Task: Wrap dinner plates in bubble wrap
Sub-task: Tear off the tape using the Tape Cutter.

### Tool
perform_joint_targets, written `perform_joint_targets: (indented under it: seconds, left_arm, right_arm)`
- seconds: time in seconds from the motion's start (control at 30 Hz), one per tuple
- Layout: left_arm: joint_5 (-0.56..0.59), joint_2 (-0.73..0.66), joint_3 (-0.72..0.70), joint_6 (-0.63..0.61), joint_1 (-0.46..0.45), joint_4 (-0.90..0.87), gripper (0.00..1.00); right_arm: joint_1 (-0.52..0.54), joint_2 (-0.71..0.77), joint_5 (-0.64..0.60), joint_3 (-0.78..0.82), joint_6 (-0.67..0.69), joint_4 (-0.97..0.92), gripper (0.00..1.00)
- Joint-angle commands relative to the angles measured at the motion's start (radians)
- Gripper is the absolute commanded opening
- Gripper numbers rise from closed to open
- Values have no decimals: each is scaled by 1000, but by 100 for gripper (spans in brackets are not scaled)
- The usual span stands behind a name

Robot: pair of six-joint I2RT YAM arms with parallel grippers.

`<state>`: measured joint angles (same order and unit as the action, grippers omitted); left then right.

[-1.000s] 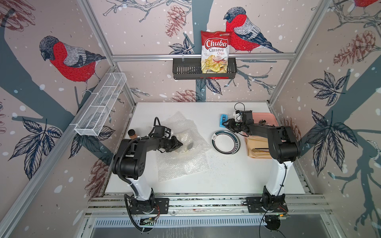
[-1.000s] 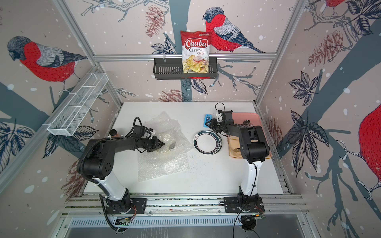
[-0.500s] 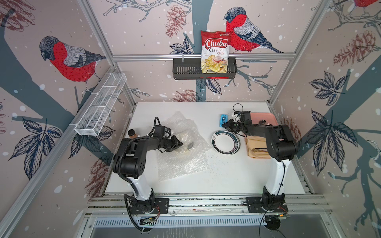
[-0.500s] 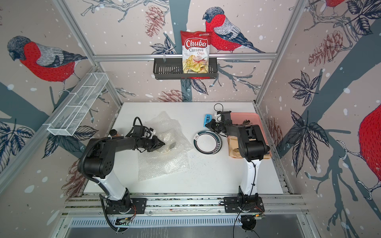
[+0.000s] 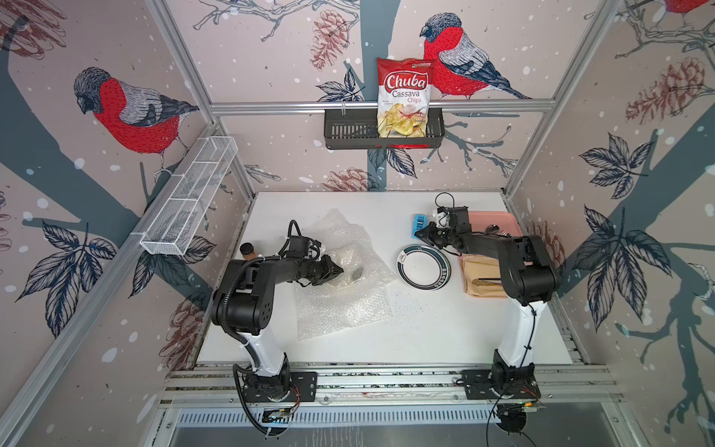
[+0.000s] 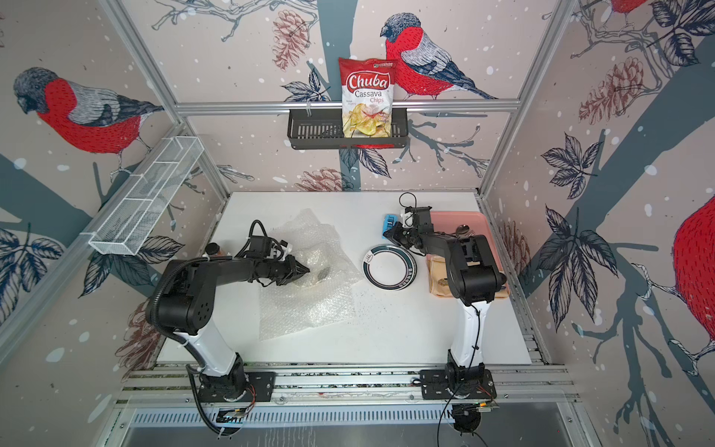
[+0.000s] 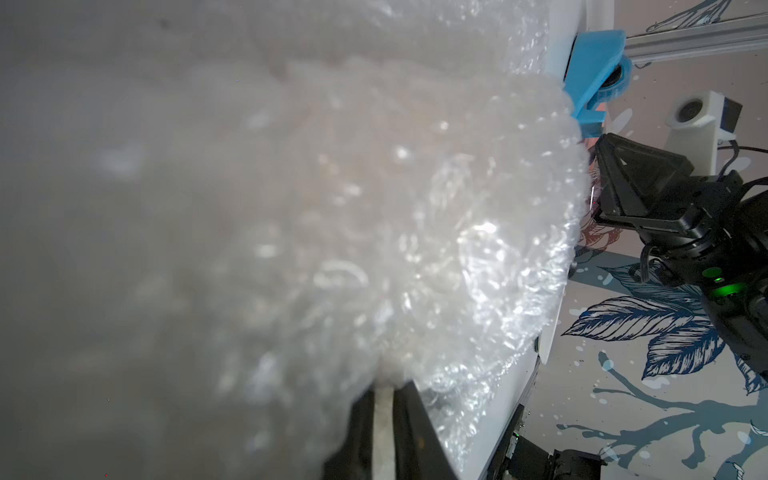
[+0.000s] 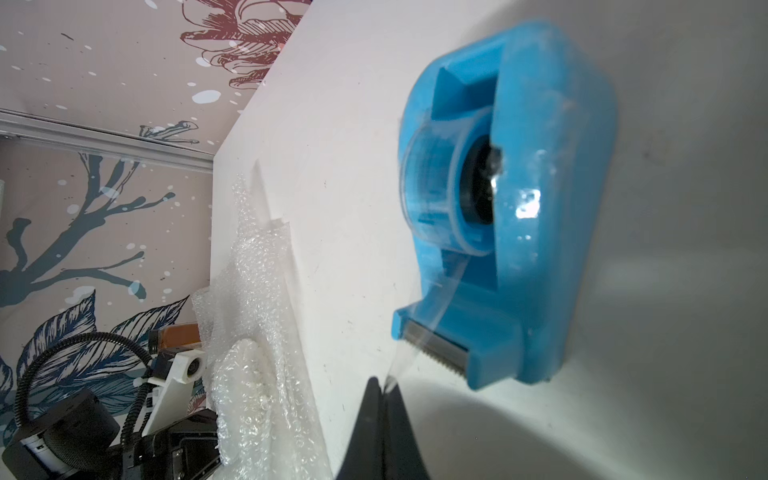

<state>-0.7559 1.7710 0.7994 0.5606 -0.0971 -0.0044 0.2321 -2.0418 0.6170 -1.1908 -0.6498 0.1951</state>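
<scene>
Top views show a big white flat table (image 5: 425, 329) inside walls painted with red birds. The biggest thing on it is the clear, crinkly bubble wrap (image 5: 348, 305), lying in a lumpy heap on the left half of the table. Something dark shows through the wrap, but what it is cannot be told.

Next comes a pink plastic tray with straight sides (image 5: 499, 220), at the far right of the table. The right arm reaches across it.

Then comes one round cream dinner plate with a dark rim (image 5: 423, 267). It lies flat and bare on the table, just right of the bubble wrap and not touching it.

Smaller is a blue plastic tape holder (image 5: 418, 224), behind the plate.

The left gripper (image 5: 336, 271) lies low on the heap of wrap. In the left wrist view its fingers (image 7: 361, 415) are close together, with a fold of bubble wrap pinched between them.

The right gripper (image 8: 382, 388) is just beside the tape holder's toothed edge. In the right wrist view its fingers are pressed tight together on the end of a thin strip of clear tape (image 8: 415, 345). The strip runs from the roll, over the teeth, to the fingertips.
</scene>
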Motion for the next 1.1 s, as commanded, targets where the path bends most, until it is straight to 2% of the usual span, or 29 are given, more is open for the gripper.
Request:
perform_joint_targets:
  seconds: [0.0, 0.37, 0.47, 0.6, 0.73, 0.93, 1.07]
  left_arm:
    - [124, 10, -9, -17, 8, -87, 14]
    - [119, 5, -5, -14, 12, -85, 14]
    - [119, 3, -4, -14, 12, -88, 14]
    - [122, -1, -2, -17, 14, -91, 14]
    - [124, -3, -5, -20, 14, -95, 14]
    - [130, -14, -16, -20, 14, -88, 14]
    - [131, -24, -23, -21, 13, -86, 14]
  right_arm:
    - [6, -20, -25, -18, 22, -87, 3]
    - [21, -74, -283, -83, 99, -361, 0]
    - [21, -72, -344, -70, 105, -390, 0]
    - [18, -17, -358, -43, 113, -366, 0]
    - [10, 76, -313, -46, 122, -311, 0]
    - [20, 223, -127, -30, 84, -134, 0]
    - [68, 227, 5, -112, 127, -186, 0]
